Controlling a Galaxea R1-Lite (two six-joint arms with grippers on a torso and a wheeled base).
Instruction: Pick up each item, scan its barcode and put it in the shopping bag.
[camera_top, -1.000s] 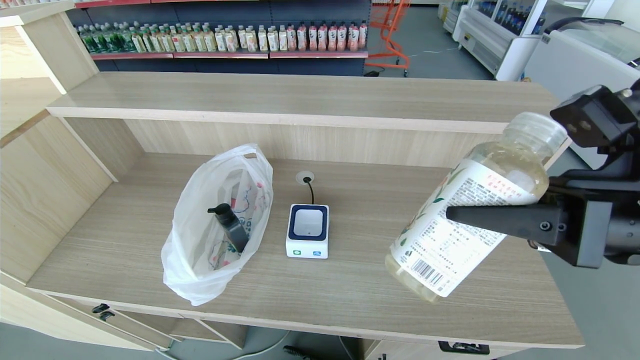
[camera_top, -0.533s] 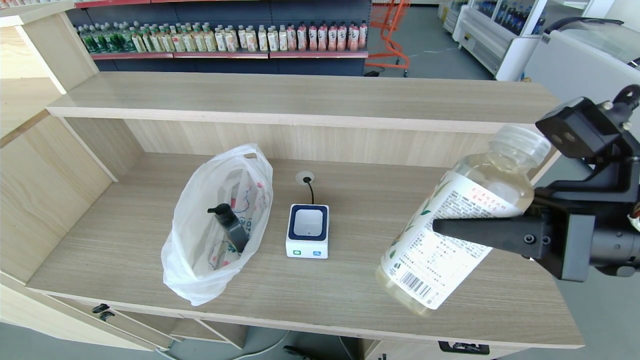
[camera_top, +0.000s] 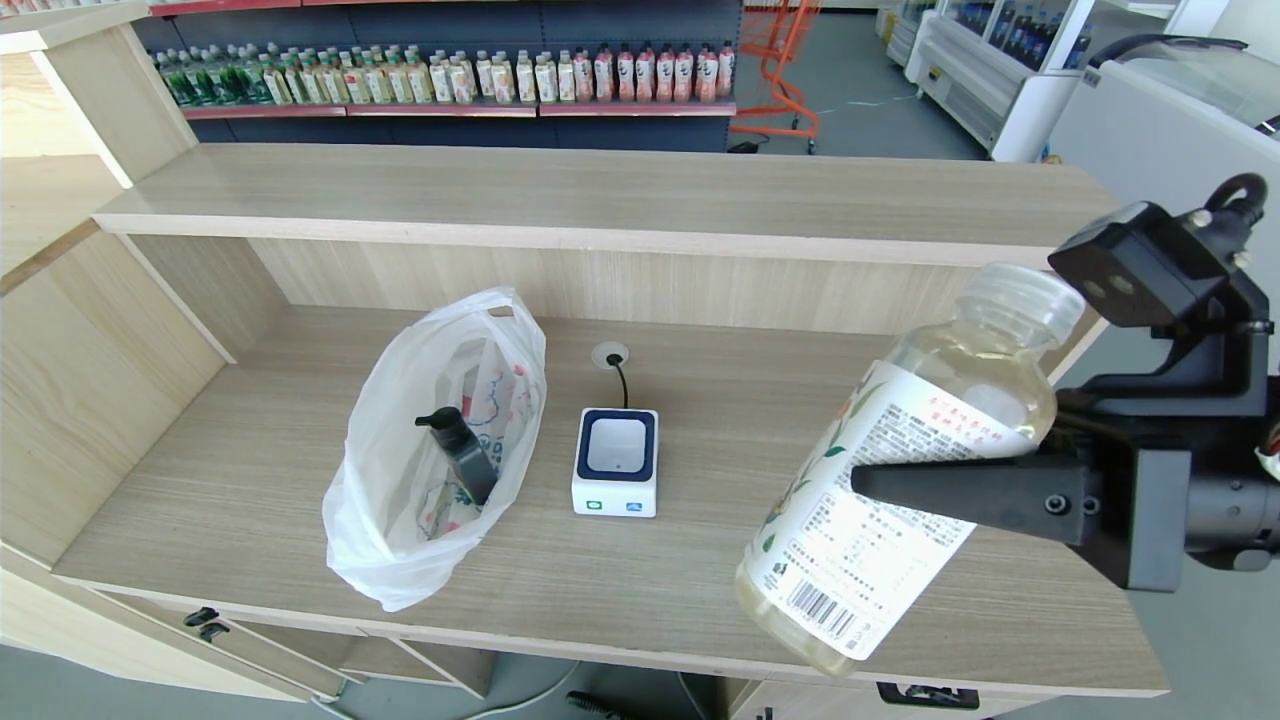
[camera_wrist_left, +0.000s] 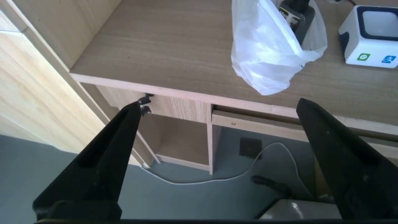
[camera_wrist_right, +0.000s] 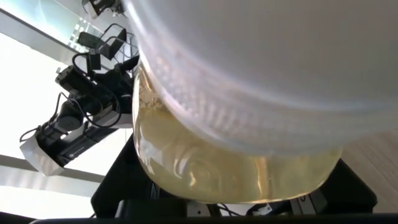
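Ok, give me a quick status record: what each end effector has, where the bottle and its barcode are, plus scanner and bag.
right end effector: shut on bottle, above the counter's right side
bottle: tilted, cap up, base low and toward the scanner
barcode: on the label near the base, facing the head camera
scanner: on the counter, window up
shopping bag: open, left of the scanner, holding a dark pump bottle
left end effector: open, empty, in front of the counter

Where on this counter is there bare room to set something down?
Bare counter from the scanner rightward to its end; also from the shopping bag to the left side wall. Bag and scanner crowd the middle.
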